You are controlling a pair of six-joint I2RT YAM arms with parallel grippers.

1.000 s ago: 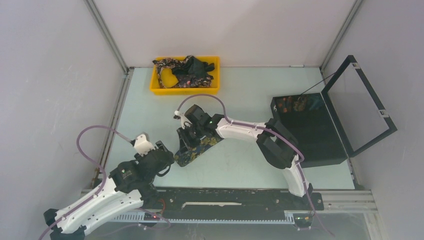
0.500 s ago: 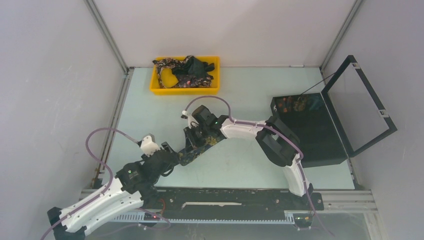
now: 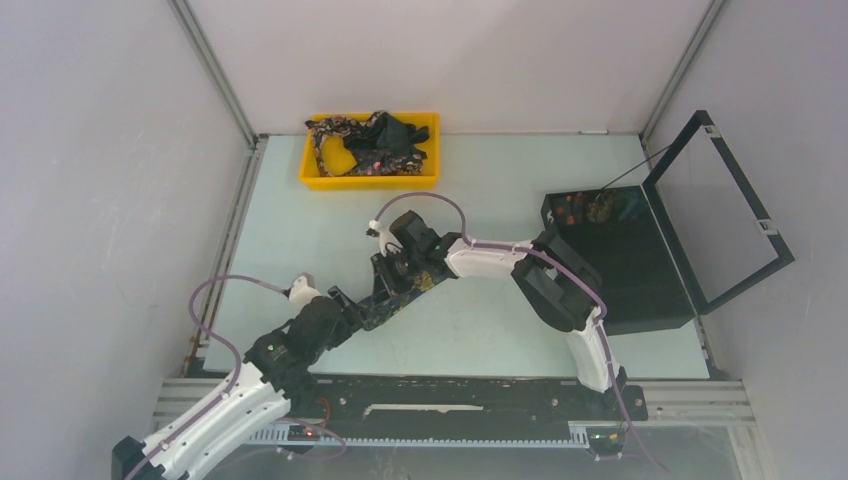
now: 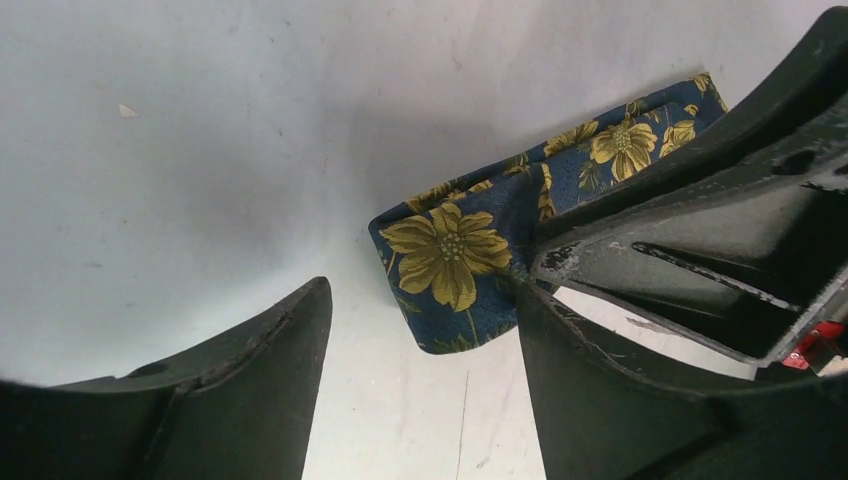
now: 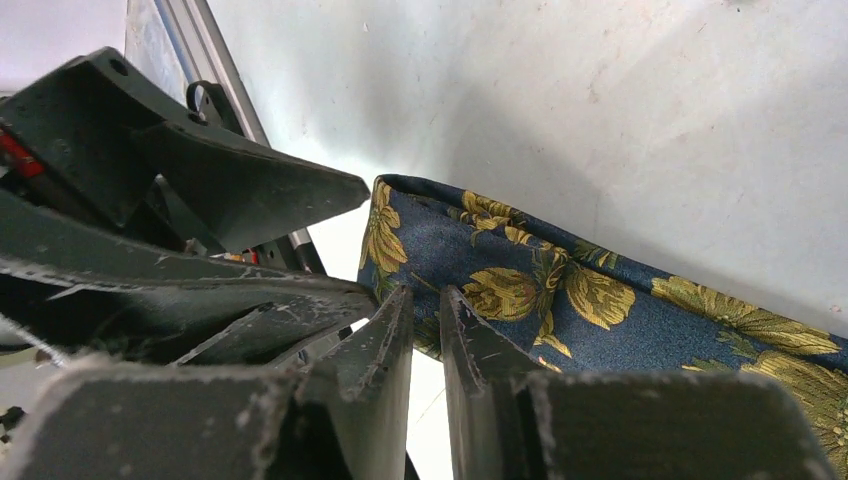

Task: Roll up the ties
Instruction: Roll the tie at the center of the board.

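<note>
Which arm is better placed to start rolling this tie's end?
Left. The left gripper stands open over the near end of the tie; the right gripper is nearly shut, farther up the fabric.

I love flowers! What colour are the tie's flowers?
Golden yellow, on the blue tie; left wrist view best.

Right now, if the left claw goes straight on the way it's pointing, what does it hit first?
Most likely the folded end of the blue floral tie, lying just ahead between the fingers of the open left claw; depth is unclear.
</note>
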